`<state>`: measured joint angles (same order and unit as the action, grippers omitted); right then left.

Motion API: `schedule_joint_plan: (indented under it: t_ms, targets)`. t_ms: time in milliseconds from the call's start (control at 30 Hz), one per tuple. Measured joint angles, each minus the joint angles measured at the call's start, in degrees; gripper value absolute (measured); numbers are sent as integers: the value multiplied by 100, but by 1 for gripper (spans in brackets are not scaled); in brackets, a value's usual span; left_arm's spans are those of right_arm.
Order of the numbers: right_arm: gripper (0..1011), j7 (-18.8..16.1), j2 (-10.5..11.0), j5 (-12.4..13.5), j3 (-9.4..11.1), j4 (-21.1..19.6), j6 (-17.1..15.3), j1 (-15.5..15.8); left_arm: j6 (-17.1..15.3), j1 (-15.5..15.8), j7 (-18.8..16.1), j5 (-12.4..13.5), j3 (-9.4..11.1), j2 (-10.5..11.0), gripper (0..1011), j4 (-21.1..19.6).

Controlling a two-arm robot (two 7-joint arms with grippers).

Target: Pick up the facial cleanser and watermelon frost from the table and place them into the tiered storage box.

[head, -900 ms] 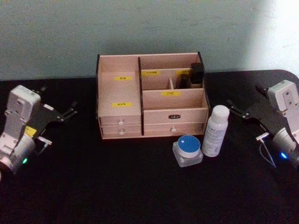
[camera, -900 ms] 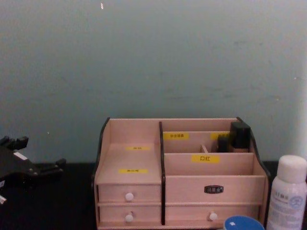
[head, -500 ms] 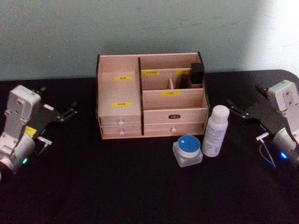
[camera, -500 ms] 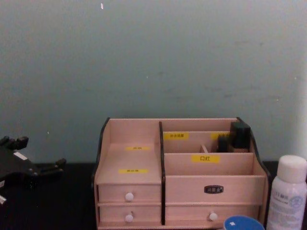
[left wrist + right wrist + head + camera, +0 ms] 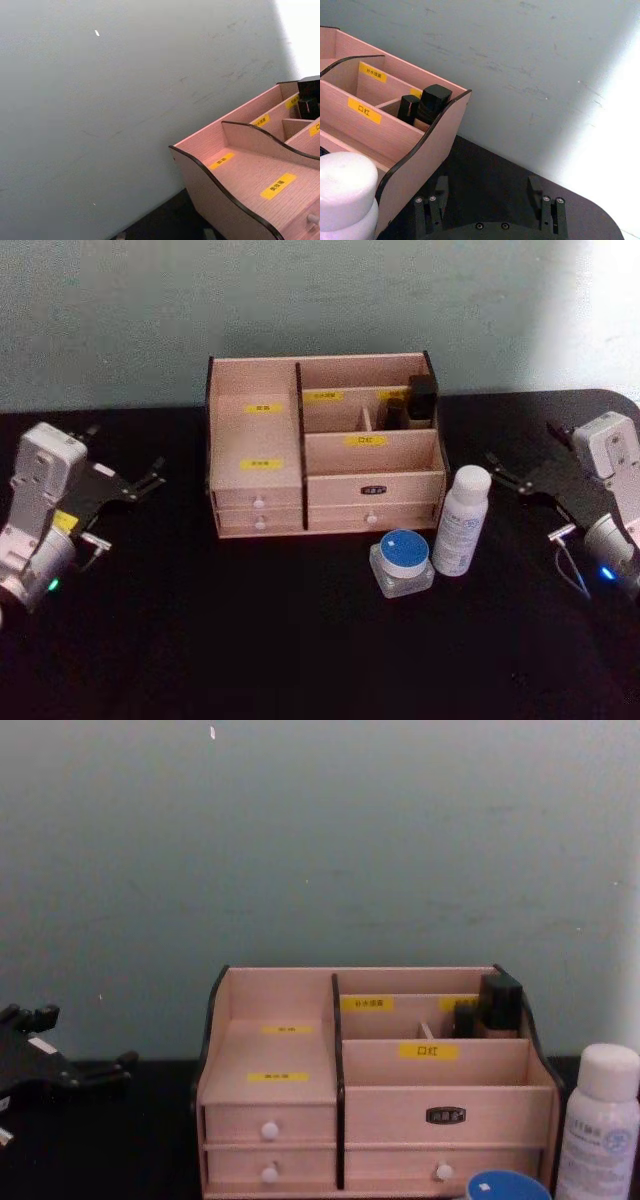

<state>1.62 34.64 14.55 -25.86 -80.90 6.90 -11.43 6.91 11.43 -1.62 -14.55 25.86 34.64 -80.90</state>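
Note:
The tiered storage box (image 5: 260, 435) stands at the back middle of the black table, a light wooden organiser with yellow labels and white-knobbed drawers (image 5: 270, 1130). In front of its right half stand a white bottle (image 5: 460, 522) with a white cap and, just to its left, a clear jar with a blue lid (image 5: 402, 562). I cannot tell which is the facial cleanser and which the watermelon frost. My left gripper (image 5: 155, 472) hovers open left of the box. My right gripper (image 5: 497, 472) hovers open just right of the bottle, its fingers (image 5: 437, 197) spread wide and empty.
Dark cosmetic items (image 5: 420, 400) stand in the box's back right compartment. A pale green wall rises close behind the table. Black tabletop (image 5: 250, 640) stretches in front of the box. The table's rounded right corner (image 5: 620, 400) lies behind my right arm.

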Motion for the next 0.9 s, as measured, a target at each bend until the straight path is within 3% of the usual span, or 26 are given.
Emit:
schedule_joint_plan:
  t_ms: [900]
  targets:
    - [1003,0,0,0,0,0,0,0,0,0,0,0,0,0,1001,0]
